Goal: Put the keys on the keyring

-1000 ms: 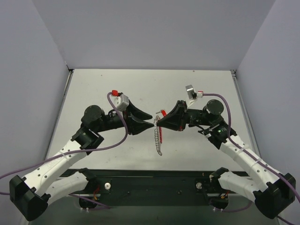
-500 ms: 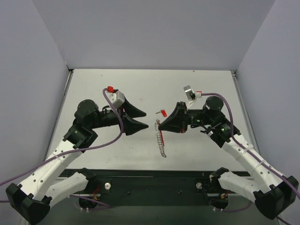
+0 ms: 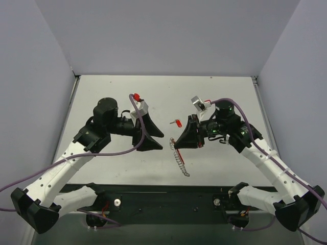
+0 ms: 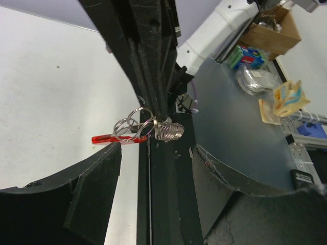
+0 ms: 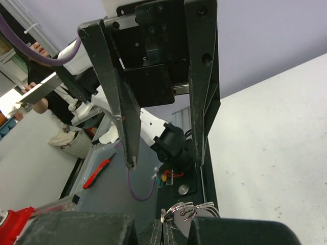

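My right gripper [image 3: 174,143] is shut on the keyring [image 3: 177,149], a bunch of silver split rings with a red strip and a chain [image 3: 182,165] dangling toward the table. In the left wrist view the rings [image 4: 137,126] and the red strip [image 4: 113,138] hang from the right fingers [image 4: 153,76]. My left gripper [image 3: 161,141] is open and empty, a short gap left of the ring. The right wrist view shows the left gripper [image 5: 166,163] wide open ahead, with the rings [image 5: 190,210] pinched at the bottom. A tiny red-headed key [image 3: 177,123] lies on the table behind the grippers.
The pale table [image 3: 112,97] is walled at the back and on both sides. A black rail [image 3: 168,196] carrying the arm bases runs along its near edge. Both arms reach inward and nearly meet at the table's middle.
My left gripper has opened and shifted slightly toward the table's near edge. The right gripper has turned, still shut, and the chain has swung toward the lower right.
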You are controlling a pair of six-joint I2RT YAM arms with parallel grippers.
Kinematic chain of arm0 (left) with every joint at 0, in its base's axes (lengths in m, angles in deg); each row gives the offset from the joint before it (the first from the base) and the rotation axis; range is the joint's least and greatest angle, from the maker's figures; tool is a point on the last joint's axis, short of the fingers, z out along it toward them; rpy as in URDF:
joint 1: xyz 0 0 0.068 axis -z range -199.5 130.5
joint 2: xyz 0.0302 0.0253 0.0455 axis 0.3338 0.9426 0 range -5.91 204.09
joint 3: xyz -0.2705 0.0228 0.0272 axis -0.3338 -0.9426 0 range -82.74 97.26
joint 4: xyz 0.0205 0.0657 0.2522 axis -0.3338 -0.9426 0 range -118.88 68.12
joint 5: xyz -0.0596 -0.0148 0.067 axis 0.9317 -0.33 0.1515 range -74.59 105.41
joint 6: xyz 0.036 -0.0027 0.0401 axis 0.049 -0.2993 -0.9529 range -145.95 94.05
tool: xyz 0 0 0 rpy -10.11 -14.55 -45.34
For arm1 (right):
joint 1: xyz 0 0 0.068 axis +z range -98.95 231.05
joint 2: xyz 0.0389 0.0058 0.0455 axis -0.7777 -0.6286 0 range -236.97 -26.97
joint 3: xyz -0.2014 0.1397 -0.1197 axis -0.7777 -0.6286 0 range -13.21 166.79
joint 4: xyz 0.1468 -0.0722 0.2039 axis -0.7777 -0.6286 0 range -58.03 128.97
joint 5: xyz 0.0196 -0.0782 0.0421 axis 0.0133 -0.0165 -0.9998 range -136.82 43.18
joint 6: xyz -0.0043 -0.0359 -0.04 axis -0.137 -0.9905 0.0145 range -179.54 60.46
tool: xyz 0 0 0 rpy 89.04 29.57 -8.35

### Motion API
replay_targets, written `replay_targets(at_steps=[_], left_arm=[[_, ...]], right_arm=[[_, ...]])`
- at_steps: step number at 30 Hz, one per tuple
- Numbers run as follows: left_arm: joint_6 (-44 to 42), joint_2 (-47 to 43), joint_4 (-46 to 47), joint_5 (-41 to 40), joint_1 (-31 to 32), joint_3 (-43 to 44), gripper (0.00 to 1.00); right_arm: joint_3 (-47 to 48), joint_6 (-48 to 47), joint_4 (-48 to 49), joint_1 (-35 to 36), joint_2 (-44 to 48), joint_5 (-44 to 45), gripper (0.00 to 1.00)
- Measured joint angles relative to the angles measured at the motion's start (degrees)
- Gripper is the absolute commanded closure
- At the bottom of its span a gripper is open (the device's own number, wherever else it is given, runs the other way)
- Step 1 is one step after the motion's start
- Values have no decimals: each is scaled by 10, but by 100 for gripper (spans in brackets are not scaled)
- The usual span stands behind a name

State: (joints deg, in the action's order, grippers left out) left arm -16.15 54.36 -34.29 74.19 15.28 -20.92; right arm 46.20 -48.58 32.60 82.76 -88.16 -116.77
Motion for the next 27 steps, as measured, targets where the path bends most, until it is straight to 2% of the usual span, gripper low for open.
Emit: replay_targets(at_steps=[8, 11, 15, 27], left_arm=[[-5, 17, -16, 28, 33, 5, 41], [-4, 17, -16, 30, 41, 5, 50], [-5, 19, -17, 30, 52, 5, 55], [-31, 52, -54, 10, 58, 14, 55]], right_arm=[[2, -22, -25, 22, -11, 1, 100], [2, -24, -26, 23, -11, 3, 100], [2, -28, -26, 24, -12, 12, 100], [7, -36, -29, 24, -15, 25, 100]])
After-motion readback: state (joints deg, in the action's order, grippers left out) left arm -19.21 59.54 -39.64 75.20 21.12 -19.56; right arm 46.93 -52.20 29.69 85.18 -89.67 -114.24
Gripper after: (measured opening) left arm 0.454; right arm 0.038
